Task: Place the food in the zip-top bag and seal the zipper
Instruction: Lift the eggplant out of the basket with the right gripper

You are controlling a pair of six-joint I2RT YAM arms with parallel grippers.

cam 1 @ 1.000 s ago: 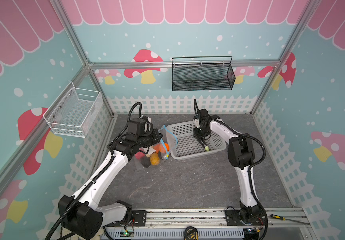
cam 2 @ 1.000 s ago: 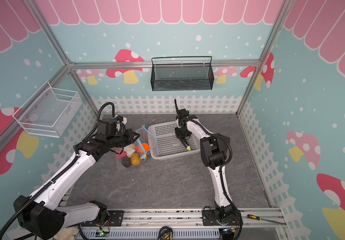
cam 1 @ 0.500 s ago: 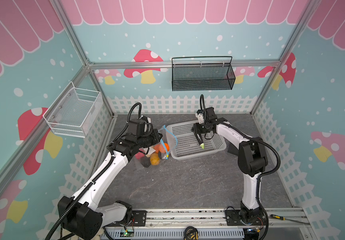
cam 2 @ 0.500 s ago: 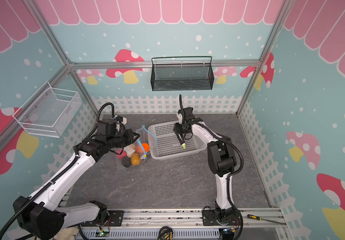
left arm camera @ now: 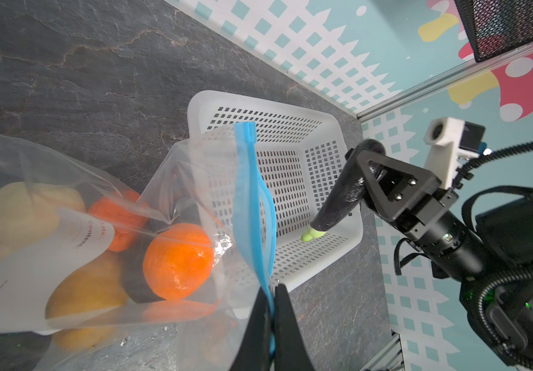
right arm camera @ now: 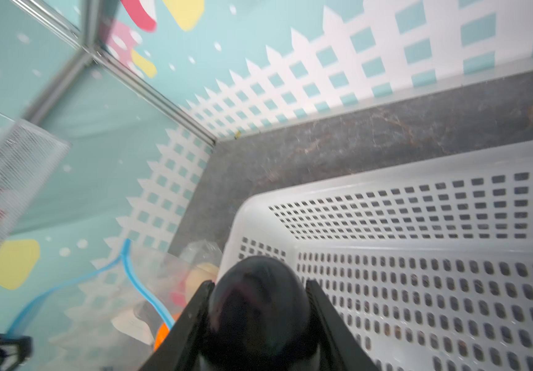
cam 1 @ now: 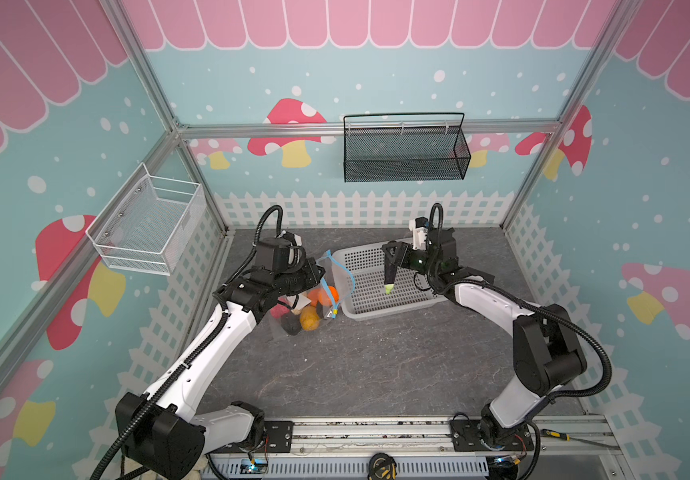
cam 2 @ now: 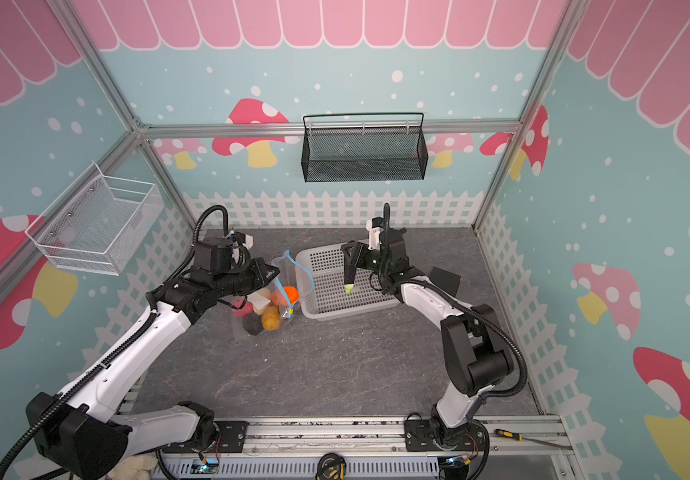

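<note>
The clear zip-top bag (cam 1: 293, 309) lies left of the white basket, holding several pieces of food: two orange ones (left arm camera: 178, 260), a yellow one (cam 1: 309, 319), plus cream, pink and black lumps. My left gripper (left arm camera: 271, 289) is shut on the blue zipper (left arm camera: 249, 192) and holds that edge up, so the mouth gapes toward the basket. My right gripper (cam 1: 391, 253) is shut on the long dark green-tipped piece (cam 1: 390, 272). The piece hangs tip down over the basket's left half, apart from the bag. In the right wrist view its dark round end (right arm camera: 258, 308) fills the jaws.
The white perforated basket (cam 1: 376, 311) sits mid-table against the bag's mouth. A black mesh basket (cam 1: 403, 151) hangs on the back wall, a white wire basket (cam 1: 148, 226) on the left wall. A black block (cam 2: 443, 280) lies right of the basket. A screwdriver (cam 1: 559, 436) rests on the front rail.
My right gripper has lifted the dark green-tipped piece up over the basket, and its elbow has swung out to the right. The left arm and bag have stayed put.
</note>
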